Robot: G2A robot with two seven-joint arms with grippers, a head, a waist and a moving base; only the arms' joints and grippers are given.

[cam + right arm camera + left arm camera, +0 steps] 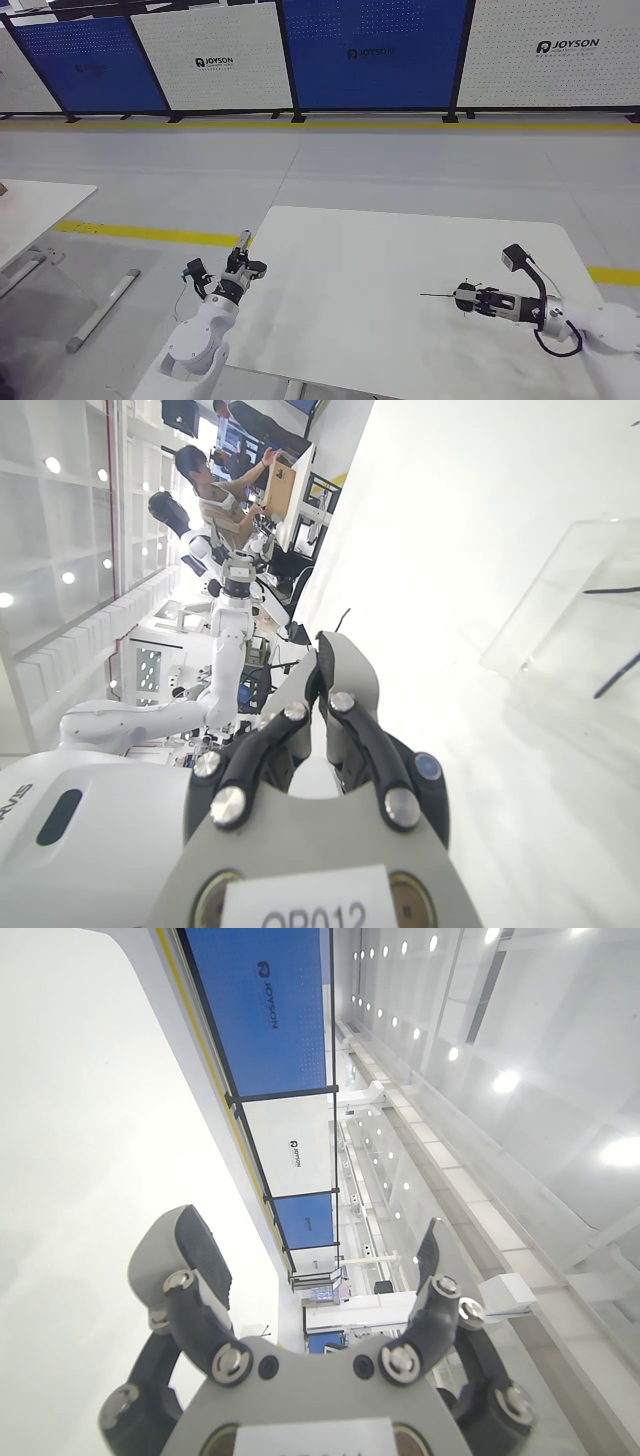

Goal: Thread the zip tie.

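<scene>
A thin black zip tie (436, 295) sticks out leftward over the white table (380, 300) from my right gripper (462, 296), which is shut on it near the table's right side. In the right wrist view a short black end of the zip tie (343, 618) pokes out past the closed right gripper (320, 652). My left gripper (243, 246) hovers at the table's left edge, far from the tie. In the left wrist view the left gripper (320, 1240) is open, its ribbed pads (202, 1253) wide apart with nothing between them.
In the right wrist view a clear plastic piece (545, 600) stands on the table beyond the gripper, with thin dark strips (612, 590) beside it. A second white table (35, 210) stands off to the left. Blue and white panels (370, 55) line the back.
</scene>
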